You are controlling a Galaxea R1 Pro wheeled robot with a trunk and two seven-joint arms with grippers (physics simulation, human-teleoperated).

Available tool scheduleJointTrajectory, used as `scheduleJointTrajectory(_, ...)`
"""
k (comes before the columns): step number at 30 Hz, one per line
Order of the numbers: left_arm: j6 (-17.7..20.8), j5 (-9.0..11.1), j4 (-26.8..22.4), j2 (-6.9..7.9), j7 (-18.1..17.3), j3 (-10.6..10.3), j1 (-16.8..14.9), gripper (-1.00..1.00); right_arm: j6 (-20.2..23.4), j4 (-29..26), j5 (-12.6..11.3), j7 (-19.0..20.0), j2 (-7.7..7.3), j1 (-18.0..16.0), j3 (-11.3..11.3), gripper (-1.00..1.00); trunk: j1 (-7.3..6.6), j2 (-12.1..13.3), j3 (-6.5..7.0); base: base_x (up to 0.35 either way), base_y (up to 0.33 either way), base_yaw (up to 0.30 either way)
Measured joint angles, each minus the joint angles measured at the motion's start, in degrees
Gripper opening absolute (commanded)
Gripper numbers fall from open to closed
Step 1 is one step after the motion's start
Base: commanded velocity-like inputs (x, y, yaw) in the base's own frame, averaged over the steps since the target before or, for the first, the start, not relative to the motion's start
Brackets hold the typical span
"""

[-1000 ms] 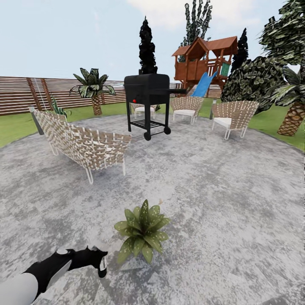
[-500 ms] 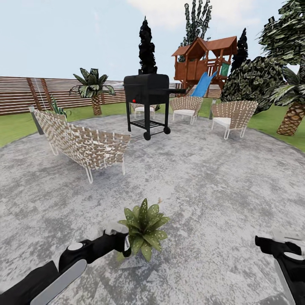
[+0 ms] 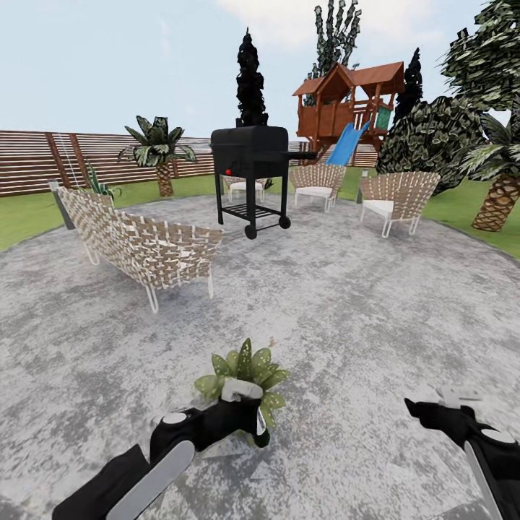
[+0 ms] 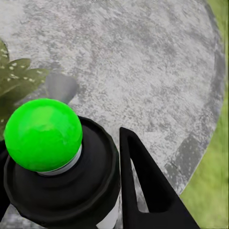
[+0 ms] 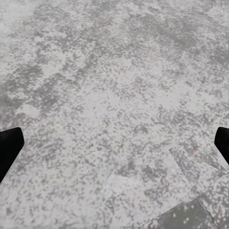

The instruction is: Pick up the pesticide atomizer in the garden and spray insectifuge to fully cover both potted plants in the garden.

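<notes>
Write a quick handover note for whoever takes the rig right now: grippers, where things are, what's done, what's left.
Left gripper: shut on the pesticide atomizer, held right at the near potted plant on the patio.
Right gripper: open, empty, over bare paving.
Done: atomizer picked up and brought to one plant.
Left: spray this plant; whether it is already covered cannot be told. Then find and spray the other plant.

The potted plant [image 3: 249,372] sits on the patio [image 3: 347,303] at six o'clock; the sofa [image 3: 137,242] at ten, grill [image 3: 250,170] at twelve, chairs [image 3: 397,198] at one.
</notes>
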Motion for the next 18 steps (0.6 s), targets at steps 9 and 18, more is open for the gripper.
scheduleJointTrajectory(9,0.6,-1.1,10.6,-18.01,16.0,-0.5,-0.4,-1.0,-0.7,-0.3,0.4,13.7,-3.21,0.0,-6.9,1.0,0.0,0.0,0.02,0.212,-0.16,-0.076)
scheduleJointTrajectory(18,-0.2,-5.1,13.2,-20.25,15.0,-0.8,-0.4,-1.0,-0.7,0.0,0.2,14.0,-3.75,-0.3,-7.3,1.0,0.02,0.0,0.02,0.22,-0.168,-0.001)
